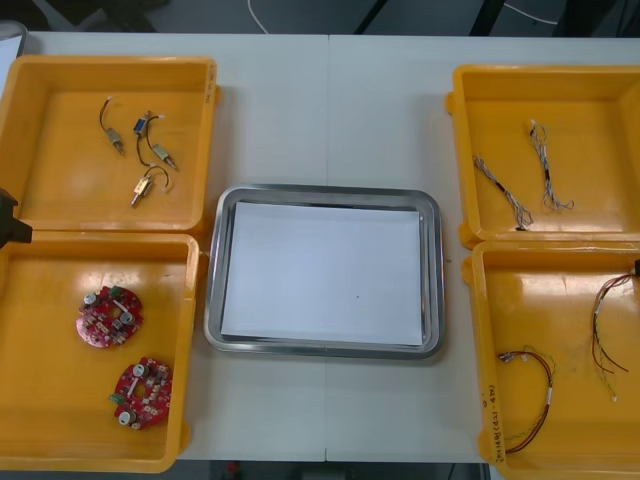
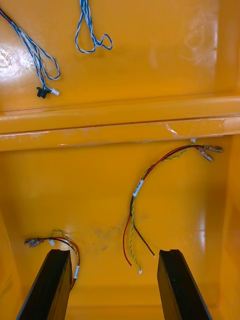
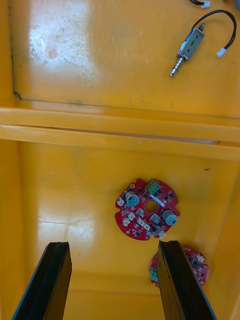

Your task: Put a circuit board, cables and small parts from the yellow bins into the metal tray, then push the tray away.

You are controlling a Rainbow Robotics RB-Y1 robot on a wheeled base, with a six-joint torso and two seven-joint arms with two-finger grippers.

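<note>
In the front view, the metal tray lies at the middle of the table. Its white inside is bare, so I judge that the task is at its very beginning. Along the table's left edge, the far left bin holds small metal parts and the near left bin holds two round red boards. Along the right edge, the far right bin holds blue and white cables, and the near right bin holds red and yellow ones.

In the right wrist view, your right gripper hangs released over the near right bin, with its fingers wide apart. A red and yellow cable lies on the bin floor, and its loose ends reach between the fingers. Another cable lies just beside one finger.

In the left wrist view, your left gripper is also released and holds nothing, above the near left bin. One circuit board lies flat just beyond the fingers. The second board is partly hidden behind one finger, near the bin's wall.

If you take the board first, centre it between the fingers before you descend. Come down straight and close on its rim, not on its components. Keep away from the second board and the wall, and lift above the wall before you go to the tray.
</note>
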